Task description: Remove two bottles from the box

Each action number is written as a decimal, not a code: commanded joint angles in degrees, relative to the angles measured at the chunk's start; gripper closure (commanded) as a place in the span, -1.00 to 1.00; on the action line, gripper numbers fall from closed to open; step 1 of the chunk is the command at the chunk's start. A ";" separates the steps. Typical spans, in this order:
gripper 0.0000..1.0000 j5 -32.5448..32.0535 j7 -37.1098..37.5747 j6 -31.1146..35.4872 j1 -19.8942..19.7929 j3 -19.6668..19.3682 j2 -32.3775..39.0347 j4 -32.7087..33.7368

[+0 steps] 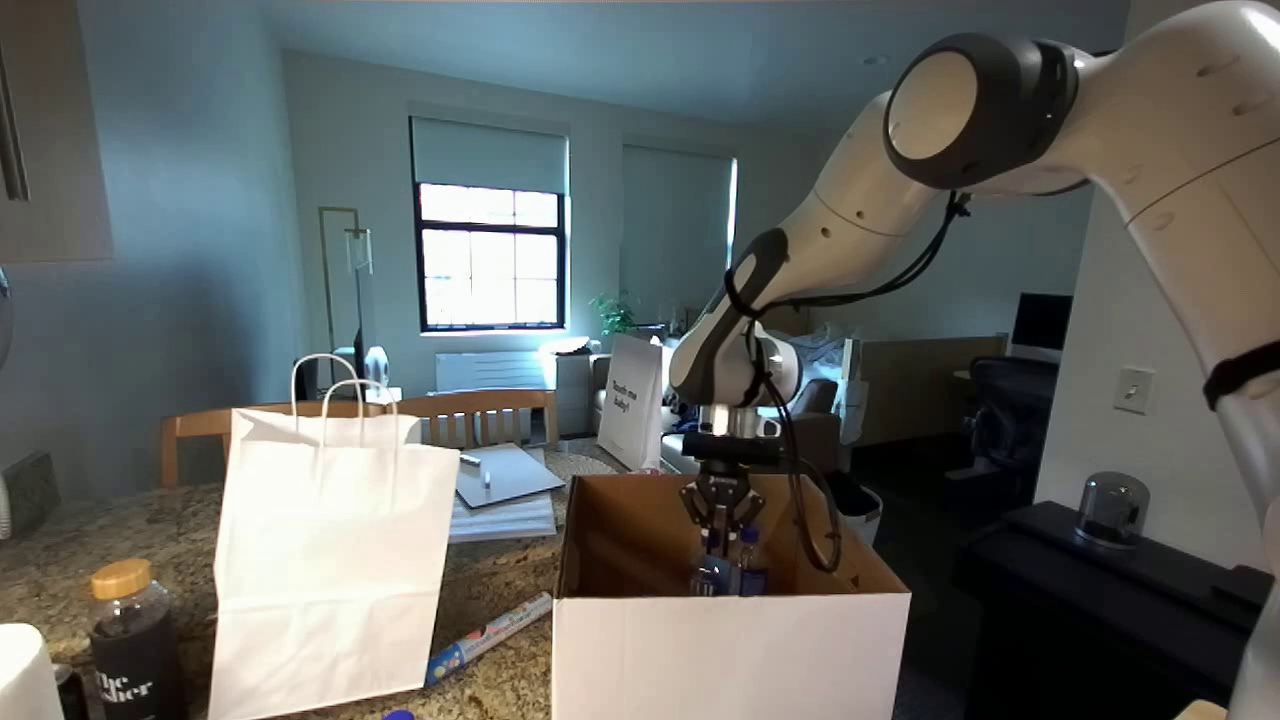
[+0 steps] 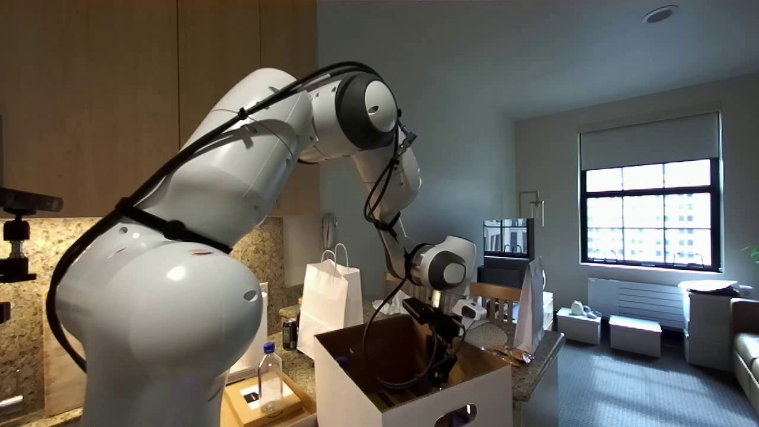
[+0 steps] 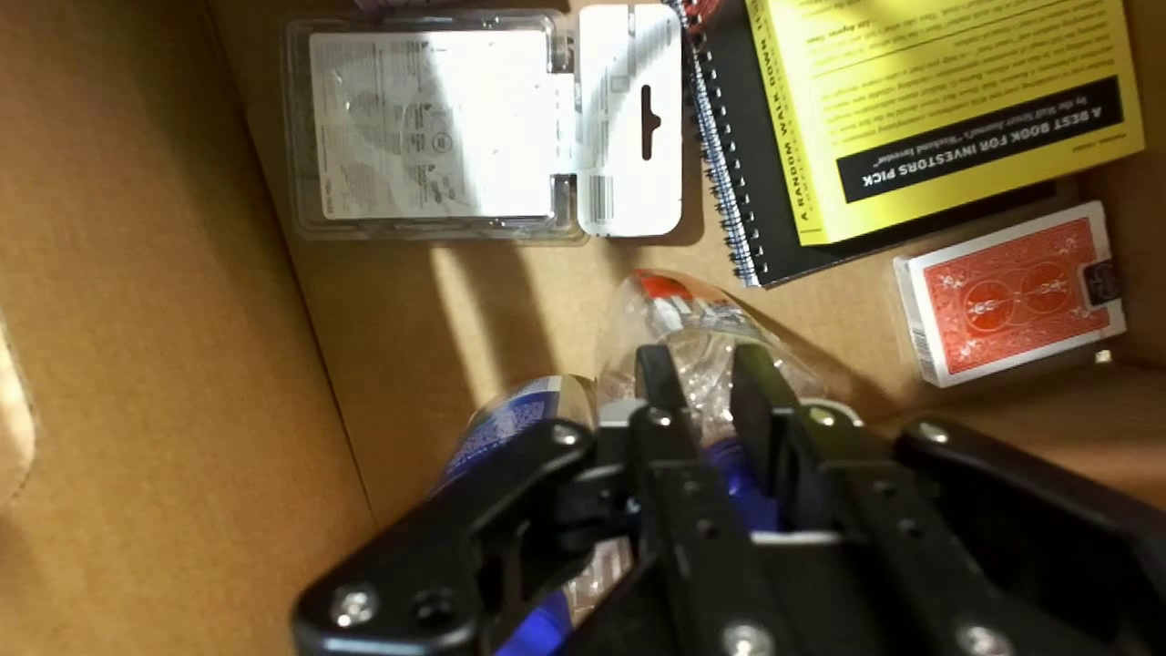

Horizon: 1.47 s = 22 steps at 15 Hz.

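At the tips of the pincer (image 3: pixel 709 369), inside the box (image 1: pixel 730 655), is a bottle (image 3: pixel 701 319); they're a little apart and opening, not yet snug on it, prob. to fit round the narrow top for a straight lift. Just beside the pincer: second bottle (image 3: pixel 501 424), close enough to get knocked. Well away from it, outside the box: loose bottle (image 2: pixel 270 382), upright, maybe no. 1 of 2 done. Past the tips, yellow book (image 3: pixel 947 100) reads "A BEST BOOK FOR INVESTORS PICK"; spine, "A RANDOM WALK DOWN", rest unclear. Farther off, white bag (image 1: pixel 630 420): "Touch me baby!"
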 commanded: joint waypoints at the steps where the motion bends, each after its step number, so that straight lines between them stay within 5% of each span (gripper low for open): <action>1: -0.06 -0.10 2.26 0.24 1.11 -0.97 -1.79 -1.52; 8: -0.95 -0.44 1.97 0.43 1.59 -1.03 -1.79 -0.65; 9: -0.28 -0.47 1.88 0.30 1.58 -1.09 -1.66 -0.34; 12: -0.05 -0.56 1.60 0.38 1.70 -1.02 -1.87 -0.24; 18: 0.77 -0.18 0.96 -0.26 1.38 -0.70 -1.47 0.38; 22: 0.72 -0.12 0.85 -0.20 1.42 -0.62 -1.50 0.36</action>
